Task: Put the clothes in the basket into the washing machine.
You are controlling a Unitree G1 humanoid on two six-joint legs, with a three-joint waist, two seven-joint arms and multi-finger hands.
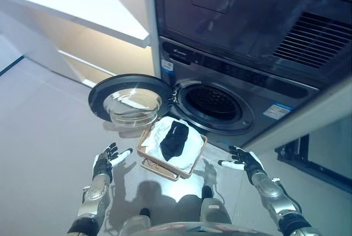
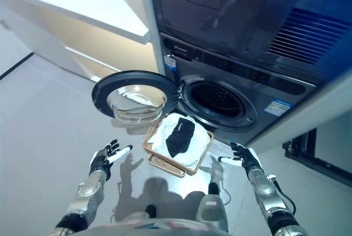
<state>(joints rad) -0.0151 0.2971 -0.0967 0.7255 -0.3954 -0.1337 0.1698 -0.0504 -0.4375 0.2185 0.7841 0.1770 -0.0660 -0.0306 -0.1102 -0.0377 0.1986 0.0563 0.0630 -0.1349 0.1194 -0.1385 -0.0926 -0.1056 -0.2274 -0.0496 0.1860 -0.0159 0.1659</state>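
Observation:
A tan basket [image 1: 147, 163] sits on the floor in front of the washing machine [image 1: 231, 76]. It holds a white cloth [image 1: 187, 149] with a black garment [image 1: 174, 140] on top. The machine's round door [image 1: 130, 99] is swung open to the left and the dark drum [image 1: 215, 102] shows. My left hand [image 1: 107, 160] is open, left of the basket and apart from it. My right hand [image 1: 243, 160] is open, right of the basket and apart from it. Both hands hold nothing.
A white cabinet with a shelf [image 1: 82, 10] stands at the left of the machine. A dark frame [image 1: 308, 156] stands at the far right. A second appliance [image 1: 258, 10] is stacked on top of the washing machine.

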